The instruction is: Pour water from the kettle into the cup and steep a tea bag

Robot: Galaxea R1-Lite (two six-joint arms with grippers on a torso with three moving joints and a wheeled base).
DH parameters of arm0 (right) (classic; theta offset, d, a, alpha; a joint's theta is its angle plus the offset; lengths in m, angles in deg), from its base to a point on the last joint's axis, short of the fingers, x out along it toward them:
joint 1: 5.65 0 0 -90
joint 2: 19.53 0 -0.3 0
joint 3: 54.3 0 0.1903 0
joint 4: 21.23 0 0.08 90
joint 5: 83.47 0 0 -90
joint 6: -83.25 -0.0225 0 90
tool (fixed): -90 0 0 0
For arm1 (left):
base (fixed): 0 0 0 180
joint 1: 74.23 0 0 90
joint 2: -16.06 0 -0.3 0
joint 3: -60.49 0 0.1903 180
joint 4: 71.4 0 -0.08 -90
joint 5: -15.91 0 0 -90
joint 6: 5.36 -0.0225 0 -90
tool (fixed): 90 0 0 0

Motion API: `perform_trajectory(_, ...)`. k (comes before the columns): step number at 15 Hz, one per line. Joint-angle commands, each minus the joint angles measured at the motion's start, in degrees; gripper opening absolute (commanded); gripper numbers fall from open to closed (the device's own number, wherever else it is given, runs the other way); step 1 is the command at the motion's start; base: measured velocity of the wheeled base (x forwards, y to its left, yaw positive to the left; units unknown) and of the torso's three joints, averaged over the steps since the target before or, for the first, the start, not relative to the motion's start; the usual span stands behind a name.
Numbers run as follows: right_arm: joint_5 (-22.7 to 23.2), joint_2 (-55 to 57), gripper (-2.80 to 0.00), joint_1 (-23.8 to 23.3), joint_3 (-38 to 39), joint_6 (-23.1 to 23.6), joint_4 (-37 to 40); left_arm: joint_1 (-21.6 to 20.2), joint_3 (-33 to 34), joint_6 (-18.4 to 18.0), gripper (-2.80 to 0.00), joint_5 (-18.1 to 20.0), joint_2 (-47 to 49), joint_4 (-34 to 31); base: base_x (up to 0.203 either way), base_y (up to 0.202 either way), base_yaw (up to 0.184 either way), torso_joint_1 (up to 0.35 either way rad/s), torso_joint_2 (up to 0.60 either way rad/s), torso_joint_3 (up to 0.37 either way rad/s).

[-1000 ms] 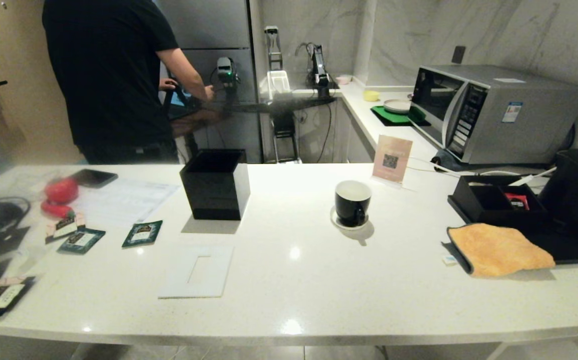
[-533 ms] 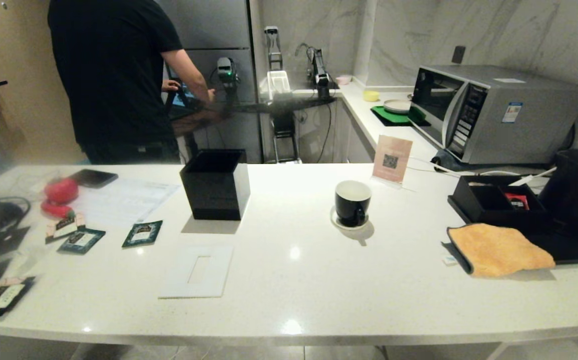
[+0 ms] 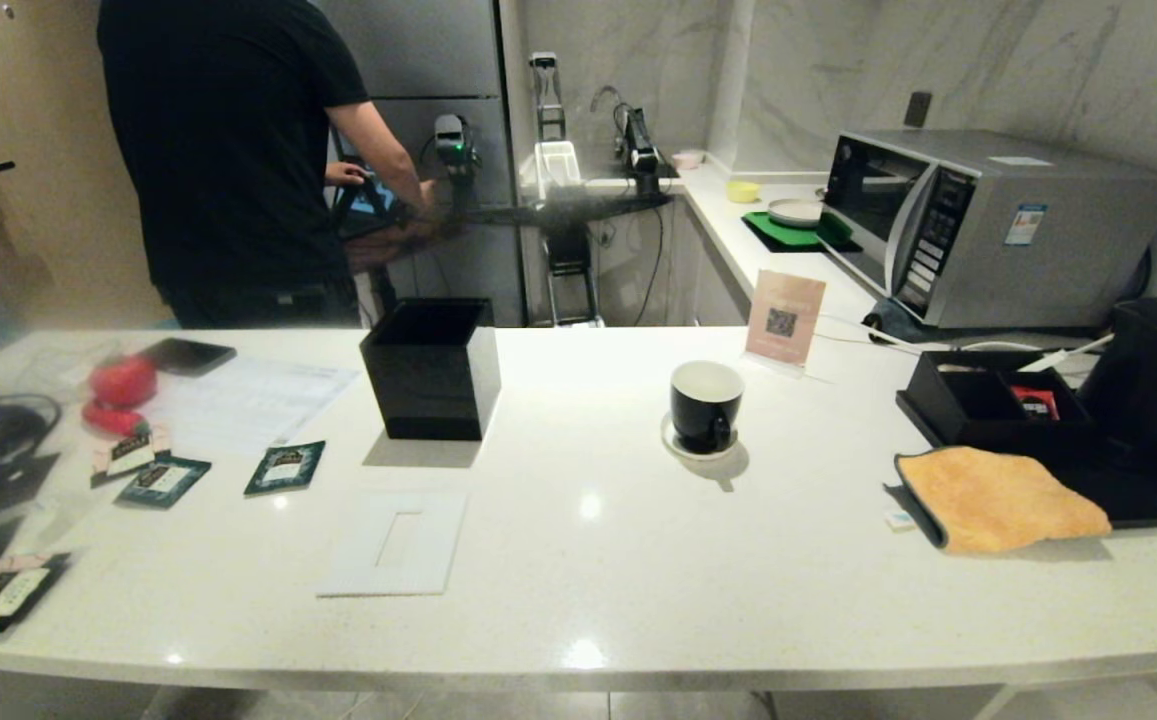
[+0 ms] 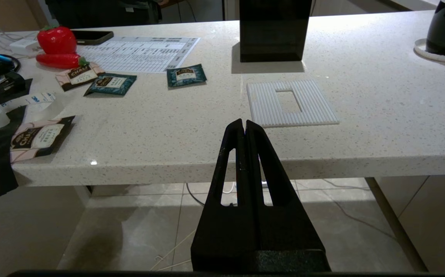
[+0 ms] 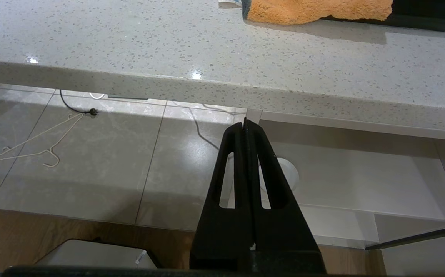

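Above counter height, out past the counter (image 4: 191, 154) edge, left gripper (image 4: 244, 124) pressed together (empty), right gripper (image 5: 244, 125) likewise

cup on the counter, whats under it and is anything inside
The cup stands on a small white saucer, which rests on the white counter. Its white inner wall shows near the rim; the bottom is hidden, so its contents cannot be told.

Tabletop (image 3: 638, 560): pale speckled stone look, polished — ceiling lights glint off it. Cup (image 3: 705, 405): glossy black outside, white inside, on a white saucer (image 3: 678, 445). Kettle (image 3: 1153, 380): matt black. Square box (image 3: 430, 370): glossy black, smooth-sided. Cloth (image 3: 998, 497): orange, fuzzy nap. Microwave (image 3: 988, 225): brushed grey metal. Ribbed panel (image 4: 289, 103): white, finely grooved — looks plastic.
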Motion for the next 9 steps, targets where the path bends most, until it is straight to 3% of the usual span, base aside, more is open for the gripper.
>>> perform_trajectory(1,-0.02,0.09,-2.80,0.03,0.00,-0.01,0.00,-0.02,0.00,-0.01,-2.80,0.01,0.15,0.02,0.000,0.000,0.000,0.000,0.00,0.000)
perform_trajectory(6,-0.01,0.09,-2.80,0.03,0.00,0.06,0.00,0.09,-0.74,-0.10,-2.80,-0.08,5.83,0.14,0.000,0.000,0.000,0.000,0.00,0.000)
perform_trajectory(9,-0.03,0.09,-2.80,0.03,0.00,0.04,0.00,0.86,-3.04,2.18,-2.80,-0.17,11.97,0.26,0.000,0.000,0.000,0.000,0.00,0.000)
